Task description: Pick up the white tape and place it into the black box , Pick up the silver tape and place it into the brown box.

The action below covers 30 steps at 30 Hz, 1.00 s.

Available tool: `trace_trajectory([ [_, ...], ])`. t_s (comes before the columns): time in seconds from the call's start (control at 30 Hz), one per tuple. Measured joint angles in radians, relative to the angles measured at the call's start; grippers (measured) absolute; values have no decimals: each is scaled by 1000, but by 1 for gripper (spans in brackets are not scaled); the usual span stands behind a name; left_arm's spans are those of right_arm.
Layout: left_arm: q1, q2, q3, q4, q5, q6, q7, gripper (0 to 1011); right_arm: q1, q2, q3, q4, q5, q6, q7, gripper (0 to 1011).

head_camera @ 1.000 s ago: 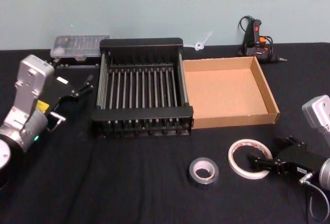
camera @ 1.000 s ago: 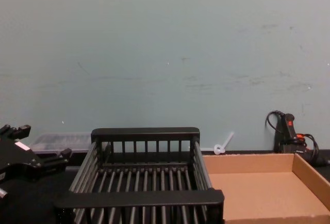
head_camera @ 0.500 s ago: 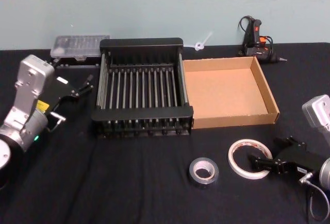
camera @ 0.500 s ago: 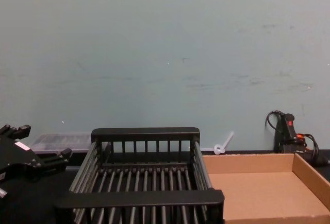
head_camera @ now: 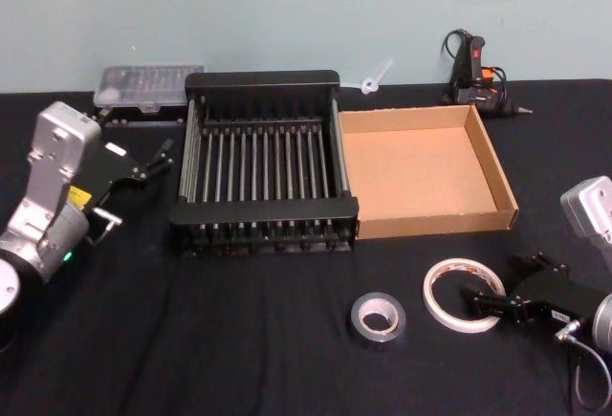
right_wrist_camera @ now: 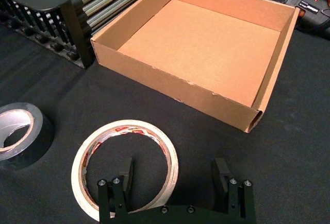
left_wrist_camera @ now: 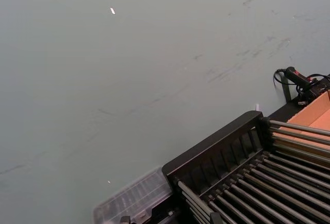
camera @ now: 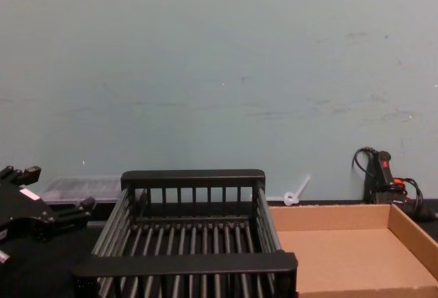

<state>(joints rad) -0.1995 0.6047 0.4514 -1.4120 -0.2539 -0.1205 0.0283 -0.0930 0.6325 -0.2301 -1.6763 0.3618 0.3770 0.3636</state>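
Black box (head_camera: 263, 179) and brown box (head_camera: 421, 172) were both empty. White tape (head_camera: 465, 295) lay flat on the surface by the silver tape (head_camera: 377, 317). Right gripper (right_wrist_camera: 172, 175) had its jaws wide open straddling the white roll's near rim, so looked like the grasp step; next it'd need to drop and close. Left gripper (head_camera: 158, 162) sat parked beside the crate, jaws looked open.

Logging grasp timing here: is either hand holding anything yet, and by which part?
Nothing is held. The right hand is open, one finger inside the white tape and one outside, not yet closed on its wall. The left hand is idle beside the black box.
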Motion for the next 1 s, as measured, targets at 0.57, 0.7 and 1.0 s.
trace_trajectory([
  [0.57,0,0,0,0,0,0,0,1001,0,0,0,-1,0,-1,0,760],
  [0.7,0,0,0,0,0,0,0,1002,0,0,0,-1,0,-1,0,648],
  [1.0,0,0,0,0,0,0,0,1001,0,0,0,-1,0,-1,0,386],
])
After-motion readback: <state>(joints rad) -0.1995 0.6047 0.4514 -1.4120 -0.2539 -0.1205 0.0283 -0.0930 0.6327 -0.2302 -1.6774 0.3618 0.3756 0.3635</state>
